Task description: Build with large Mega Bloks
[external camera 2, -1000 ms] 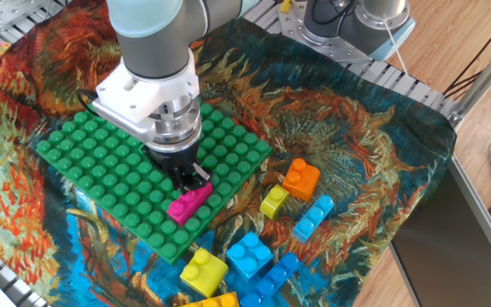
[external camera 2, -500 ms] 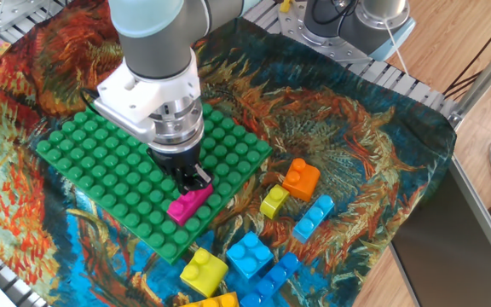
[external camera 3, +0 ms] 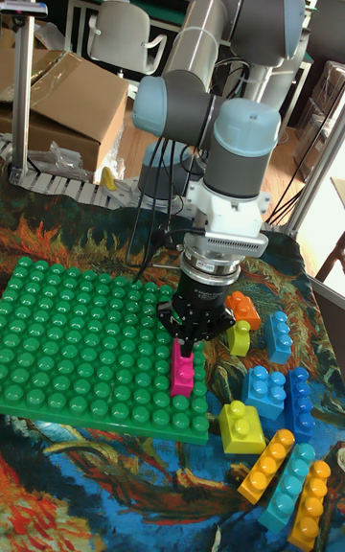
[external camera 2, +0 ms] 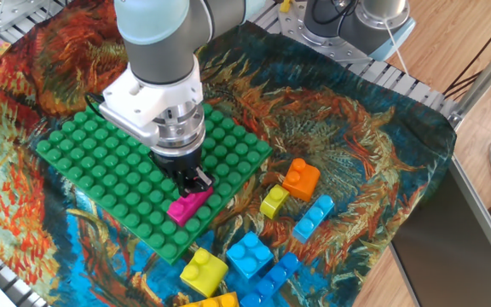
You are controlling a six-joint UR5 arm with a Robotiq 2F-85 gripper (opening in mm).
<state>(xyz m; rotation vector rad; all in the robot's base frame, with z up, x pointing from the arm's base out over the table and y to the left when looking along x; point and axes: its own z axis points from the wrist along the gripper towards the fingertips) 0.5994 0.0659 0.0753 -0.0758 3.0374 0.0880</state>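
- Magenta brick, oblong, on the green baseplate near its edge; far end hidden under the tool.
- Gripper pressing on top of the magenta brick's upper end with closed dark fingers; fingertips hard to make out.
- Loose bricks beside the baseplate in the tall fixed view: orange brick, small yellow brick, light blue brick, others partly overlapping, count uncertain; lower ones cut off in the fixed view.
- Patterned cloth over the table; cardboard box, chair behind.
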